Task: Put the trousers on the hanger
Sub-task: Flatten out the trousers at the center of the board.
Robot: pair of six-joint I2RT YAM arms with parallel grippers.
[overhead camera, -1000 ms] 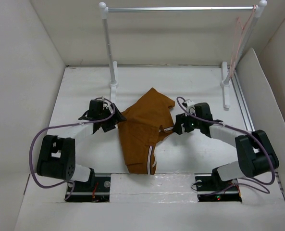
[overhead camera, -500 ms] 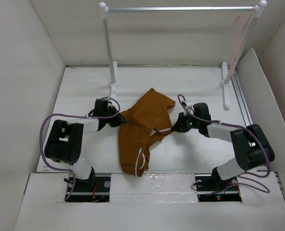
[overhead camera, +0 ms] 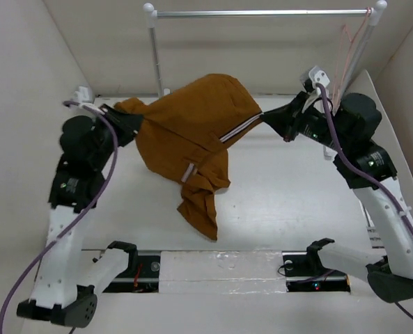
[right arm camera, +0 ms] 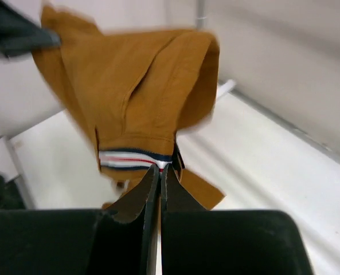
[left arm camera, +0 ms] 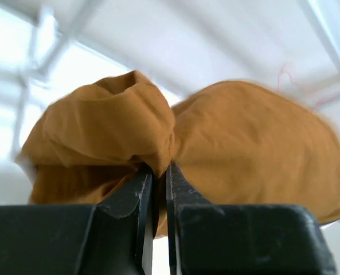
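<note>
Lifted off the table [overhead camera: 283, 202] since 1 second earlier, the trousers [overhead camera: 192, 129] no longer lay crumpled flat on it; they hung in the air, stretched between the left gripper [overhead camera: 131, 120] and the right gripper [overhead camera: 265, 117], which had both risen with them. The rust-brown cloth spanned the middle of the work area in front of the rail [overhead camera: 262, 12]. It was high at both ends, with a loose fold sagging toward the table. Whether the fold's lowest tip touched the surface could not be told. A white-and-red striped trim [overhead camera: 237, 129] ran diagonally across the cloth in the top view. It showed again just above the right fingertips in the right wrist view.

The left gripper was closed on a bunched end of the trousers at the left. In the left wrist view its jaws stood almost together, with cloth pinched in the narrow slit between them. The right gripper was likewise clamped on the striped edge at the right end, its jaws nearly touching.

The hanger [overhead camera: 341, 62], a pale pink wire, hung from the far right end of the silver rail, well apart from the trousers and just behind the right wrist. The rail ran across the back on 2 white posts [overhead camera: 152, 49]. Purple cables [overhead camera: 112, 163] looped along both sides. Pale walls [overhead camera: 25, 83] enclosed the table on 3 sides.
</note>
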